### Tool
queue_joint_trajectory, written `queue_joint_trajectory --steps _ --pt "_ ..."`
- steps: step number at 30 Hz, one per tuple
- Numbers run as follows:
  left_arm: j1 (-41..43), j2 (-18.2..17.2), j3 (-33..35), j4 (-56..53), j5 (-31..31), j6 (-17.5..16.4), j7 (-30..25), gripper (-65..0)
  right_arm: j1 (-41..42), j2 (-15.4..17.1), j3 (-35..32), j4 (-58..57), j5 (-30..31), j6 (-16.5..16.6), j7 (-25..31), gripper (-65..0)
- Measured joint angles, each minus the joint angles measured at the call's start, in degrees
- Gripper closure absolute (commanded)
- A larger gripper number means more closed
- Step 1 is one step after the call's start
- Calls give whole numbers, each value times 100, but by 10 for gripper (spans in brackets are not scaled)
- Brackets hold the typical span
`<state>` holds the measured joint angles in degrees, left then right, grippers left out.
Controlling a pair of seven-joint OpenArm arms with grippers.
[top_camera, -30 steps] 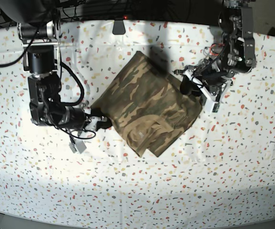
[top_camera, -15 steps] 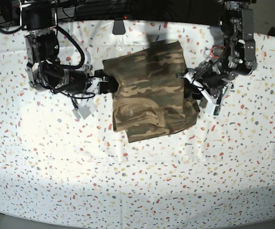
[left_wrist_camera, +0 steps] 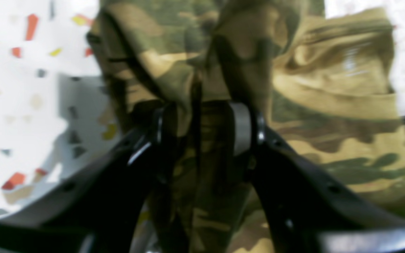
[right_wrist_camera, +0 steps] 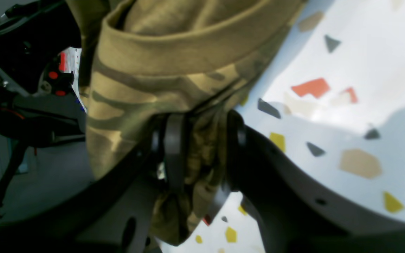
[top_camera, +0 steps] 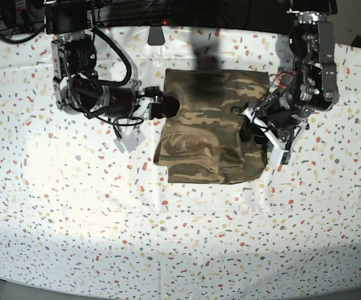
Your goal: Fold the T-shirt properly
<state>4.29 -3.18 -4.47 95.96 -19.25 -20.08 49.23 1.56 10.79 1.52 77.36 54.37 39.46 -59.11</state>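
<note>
The T-shirt (top_camera: 213,125) is a folded bundle of camouflage cloth stretched between the two grippers above the upper middle of the speckled tablecloth (top_camera: 167,250); its top part spans flat between them, while the lower layers, with a rolled sleeve or hem showing at the front, sag below the line of the grips. The right gripper (top_camera: 163,105) has hold of the shirt at the edge nearest that arm, so the cloth runs away from its fingertips toward the other arm. In the right wrist view a bunched wad of camouflage fabric is pinched between that gripper's (right_wrist_camera: 202,147) narrow-set jaws, with a thick tan folded band of the T-shirt (right_wrist_camera: 160,70) rising just above them and a small tail of cloth hanging below. The left gripper (top_camera: 248,122) grips the opposite edge, and the shirt extends from it toward the right arm, a lower corner drooping just beneath it. In the left wrist view its gripper (left_wrist_camera: 202,130) is closed on a gathered pleat of the T-shirt (left_wrist_camera: 329,116), the fabric squeezed between the pads and spreading out beyond the fingertips, most of it to one side. Beside the cloth in both wrist views lies the white tablecloth (right_wrist_camera: 346,105) with its coloured flecks, the shirt's shadow falling on it. A small white tag (top_camera: 129,139) dangles below the right arm's wrist, apart from the shirt.
</note>
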Motion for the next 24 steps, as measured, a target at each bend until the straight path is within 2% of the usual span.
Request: queue_joint_trajectory --steps 9,11,14,18,24 --pt "-90 -72 4 2 24 -26 2 -215 2 -2 1167 409 17 2 -256 -186" --pt "-179 -186 4 70 168 -393 -144 -215 2 -4 1547 568 20 2 -240 -187" --pt "-208 -354 0 450 321 -380 -422 -215 2 -20 2157 863 22 2 -201 -187" --pt "-175 -632 7 1213 289 -409 -201 -215 -4 -11 2876 1342 7 2 -564 -187" --pt "472 -968 7 2343 164 -393 83 -215 -850 297 3182 2295 13 4 -603 -187"
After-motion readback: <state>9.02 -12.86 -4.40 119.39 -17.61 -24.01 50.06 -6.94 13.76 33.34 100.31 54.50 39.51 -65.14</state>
